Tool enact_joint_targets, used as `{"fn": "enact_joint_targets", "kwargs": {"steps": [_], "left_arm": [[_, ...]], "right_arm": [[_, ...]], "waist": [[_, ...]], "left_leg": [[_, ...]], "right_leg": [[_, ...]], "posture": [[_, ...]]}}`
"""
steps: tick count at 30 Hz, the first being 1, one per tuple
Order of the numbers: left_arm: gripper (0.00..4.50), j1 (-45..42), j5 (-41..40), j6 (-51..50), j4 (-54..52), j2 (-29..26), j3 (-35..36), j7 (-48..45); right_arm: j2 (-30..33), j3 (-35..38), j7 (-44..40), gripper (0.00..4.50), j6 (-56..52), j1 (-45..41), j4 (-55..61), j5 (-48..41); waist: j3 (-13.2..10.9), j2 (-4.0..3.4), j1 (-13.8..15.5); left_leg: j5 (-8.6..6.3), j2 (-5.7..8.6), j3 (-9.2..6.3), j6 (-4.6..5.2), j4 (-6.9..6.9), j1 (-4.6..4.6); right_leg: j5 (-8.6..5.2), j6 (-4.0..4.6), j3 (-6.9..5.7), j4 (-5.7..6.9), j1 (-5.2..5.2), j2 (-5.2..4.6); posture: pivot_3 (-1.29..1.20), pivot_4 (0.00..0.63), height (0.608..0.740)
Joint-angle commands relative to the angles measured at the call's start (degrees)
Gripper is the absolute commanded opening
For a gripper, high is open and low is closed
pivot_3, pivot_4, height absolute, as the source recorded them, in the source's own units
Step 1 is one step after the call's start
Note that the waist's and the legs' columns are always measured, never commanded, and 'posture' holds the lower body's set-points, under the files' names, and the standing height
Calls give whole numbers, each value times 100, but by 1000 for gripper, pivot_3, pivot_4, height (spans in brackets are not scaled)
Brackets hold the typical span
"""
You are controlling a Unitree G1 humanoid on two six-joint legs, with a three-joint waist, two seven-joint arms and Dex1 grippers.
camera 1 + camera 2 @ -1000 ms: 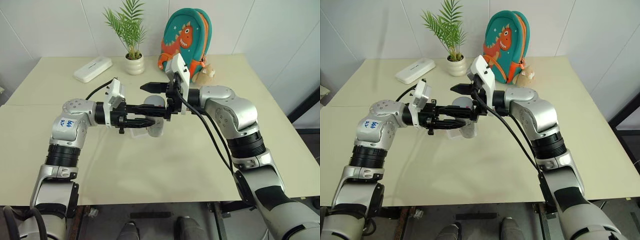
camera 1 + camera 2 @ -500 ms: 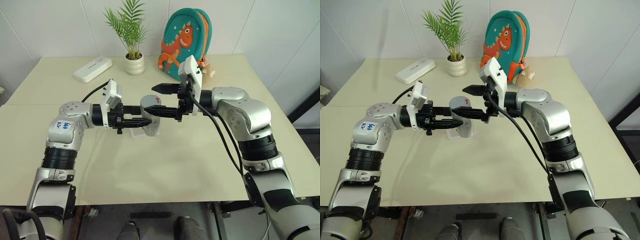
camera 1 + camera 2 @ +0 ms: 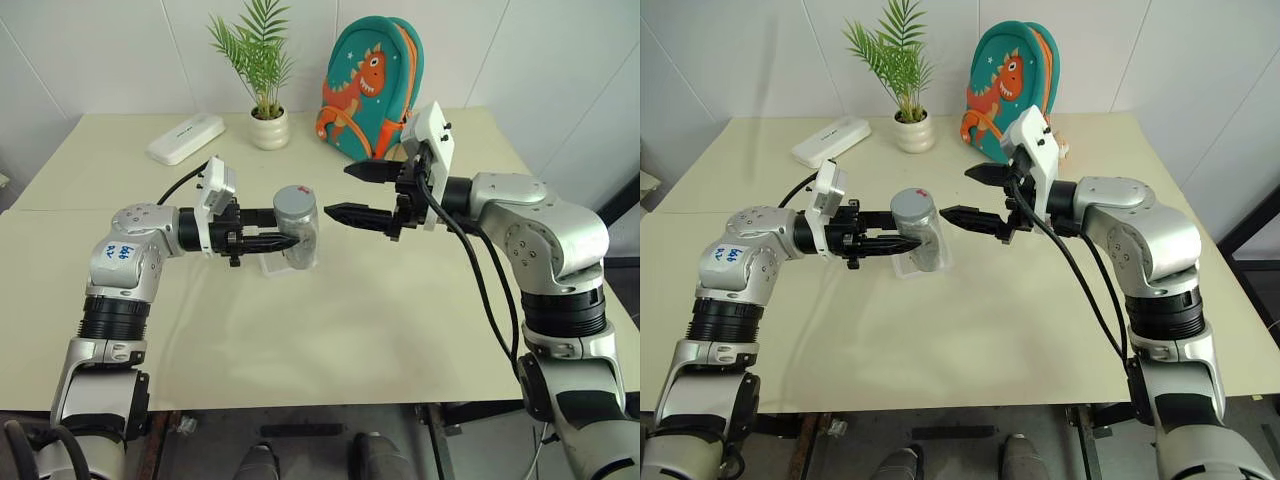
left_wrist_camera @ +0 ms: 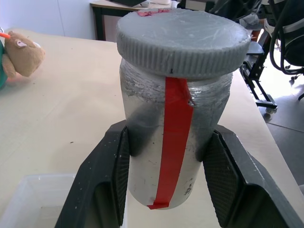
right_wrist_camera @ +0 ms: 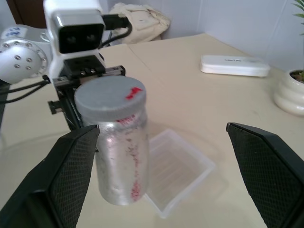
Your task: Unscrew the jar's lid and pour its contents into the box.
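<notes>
Left wrist view has the left gripper (image 4: 167, 190) clenched round the jar (image 4: 173, 142), lid (image 4: 183, 40) on, held above the box (image 3: 908, 262). Right gripper (image 3: 973, 194), spread wide, stands just beside; I'd say it must next close on the lid. Cream table (image 3: 330, 330), white walls.

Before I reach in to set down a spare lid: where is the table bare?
Bare: the near table in front of the box, and the right edge past the right tool. Crowded: the far edge, with white case, plant pot and backpack.
</notes>
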State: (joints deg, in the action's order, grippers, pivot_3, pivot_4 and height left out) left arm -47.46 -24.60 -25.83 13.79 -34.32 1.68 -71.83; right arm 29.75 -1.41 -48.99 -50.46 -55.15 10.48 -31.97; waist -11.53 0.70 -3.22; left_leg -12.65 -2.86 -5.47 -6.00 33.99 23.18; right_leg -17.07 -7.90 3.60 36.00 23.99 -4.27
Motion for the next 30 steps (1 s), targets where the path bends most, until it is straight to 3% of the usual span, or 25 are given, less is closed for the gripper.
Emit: {"fn": "enact_joint_targets", "kwargs": {"steps": [1,6,16,30], "left_arm": [[1864,-16,-127,10,-211,-57,71,-39],[1864,-95,-117,-33,-231,-22,-4,-58],[1864,-273,-27,99,-31,7,-130,-119],[1864,-277,-3,162,15,-9,-154,-96]], "right_arm": [[-191,266,267,4500,-111,-147,383,-328],[-648,-3,518,4500,150,-227,99,-181],[-1221,-534,204,4500,912,-699,-1001,253],[-1311,-735,126,4500,1094,-618,-1272,649]], "waist": [[0,0,0],[0,0,1],[-1,-2,-3],[-1,-2,-1]], "left_leg": [[0,0,0,0,0,0],[0,0,0,0,3,0],[0,0,0,0,2,1],[0,0,0,0,3,1]], "right_leg": [[0,0,0,0,0,0],[0,0,0,2,0,0],[0,0,0,1,0,0],[0,0,0,3,0,0]], "posture": [[0,150,740],[0,150,740],[0,150,740],[0,150,740]]}}
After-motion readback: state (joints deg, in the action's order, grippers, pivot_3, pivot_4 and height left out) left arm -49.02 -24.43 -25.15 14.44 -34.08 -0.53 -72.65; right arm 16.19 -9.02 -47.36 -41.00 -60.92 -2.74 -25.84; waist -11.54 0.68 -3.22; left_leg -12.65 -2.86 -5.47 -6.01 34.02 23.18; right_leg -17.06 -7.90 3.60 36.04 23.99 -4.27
